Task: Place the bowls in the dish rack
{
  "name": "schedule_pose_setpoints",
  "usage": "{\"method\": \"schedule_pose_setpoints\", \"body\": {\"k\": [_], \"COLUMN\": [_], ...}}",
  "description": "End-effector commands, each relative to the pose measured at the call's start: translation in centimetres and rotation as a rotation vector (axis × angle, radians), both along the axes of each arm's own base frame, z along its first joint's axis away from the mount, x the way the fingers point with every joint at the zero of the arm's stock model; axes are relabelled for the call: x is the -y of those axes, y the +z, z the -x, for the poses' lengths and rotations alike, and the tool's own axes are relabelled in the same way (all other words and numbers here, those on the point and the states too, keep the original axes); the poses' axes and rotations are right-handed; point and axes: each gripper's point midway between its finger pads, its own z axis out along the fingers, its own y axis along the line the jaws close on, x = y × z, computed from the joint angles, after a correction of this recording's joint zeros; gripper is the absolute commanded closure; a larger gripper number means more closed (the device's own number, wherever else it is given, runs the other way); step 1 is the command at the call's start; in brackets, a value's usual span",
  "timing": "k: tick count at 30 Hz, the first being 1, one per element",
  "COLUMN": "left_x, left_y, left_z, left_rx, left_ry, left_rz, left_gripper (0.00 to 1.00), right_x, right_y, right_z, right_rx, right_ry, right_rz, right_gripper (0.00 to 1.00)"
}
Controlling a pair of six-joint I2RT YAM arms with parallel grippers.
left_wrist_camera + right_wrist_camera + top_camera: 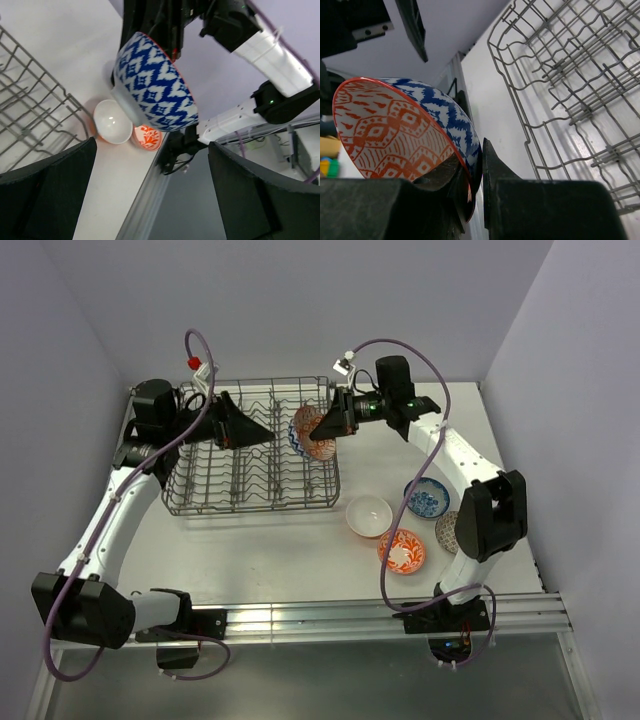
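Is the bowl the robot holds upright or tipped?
Tipped on its side. The right gripper pinches the bowl by its rim, so the orange inside faces sideways, not up.

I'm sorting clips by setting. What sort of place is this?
Probably a robot test cell, not a real kitchen: a bare white table boxed in by plain walls, two arms bolted to a metal rail, and a dish rack beside loose bowls.

I can read no word, number, label or brand anywhere in my views: the patterned bowl (395, 130) carries only ornament in blue and orange, and the dish rack (570, 75) is plain wire.
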Motion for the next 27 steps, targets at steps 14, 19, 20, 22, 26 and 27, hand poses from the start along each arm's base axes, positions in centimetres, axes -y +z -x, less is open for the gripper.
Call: {"method": "schedule_pose_setpoints", "body": {"k": [14, 19, 20, 22, 26, 27], "left_x": [3.7, 4.0, 4.1, 3.8, 3.6, 3.7], "left_y": [0.2, 0.0, -0.4, -0.9, -0.7, -0.7], "left_z": [-0.8, -0.6, -0.7, -1.4, -2.0, -2.0], "left_rx": [-0.237, -0.238, -0.244, -0.248, -0.229, -0.229], "left_ry": [0.034, 0.074, 0.082, 0.133, 0.168, 0.168], "left_rz": [0.162, 0.179, 0.174, 0.154, 0.160, 0.165], "left_gripper": [0.01, 0.01, 0.01, 0.00, 0.00, 0.00], "right_x": [-0.8, -1.0, -1.1, -1.2, -1.4, -1.4], "right_y": [1.7, 0.8, 0.9, 0.7, 0.5, 0.4], "right_z": [-2.2, -2.0, -1.8, -1.6, -1.4, -1.4], "right_rx": [0.014, -0.002, -0.005, -0.015, -0.012, -0.014], "right_ry": [-0.121, -0.121, -0.118, -0.110, -0.104, -0.108], "right_rz": [-0.077, -0.066, -0.069, -0.069, -0.065, -0.063], "right_gripper": [1.00, 1.00, 1.00, 1.00, 1.00, 1.00]}}
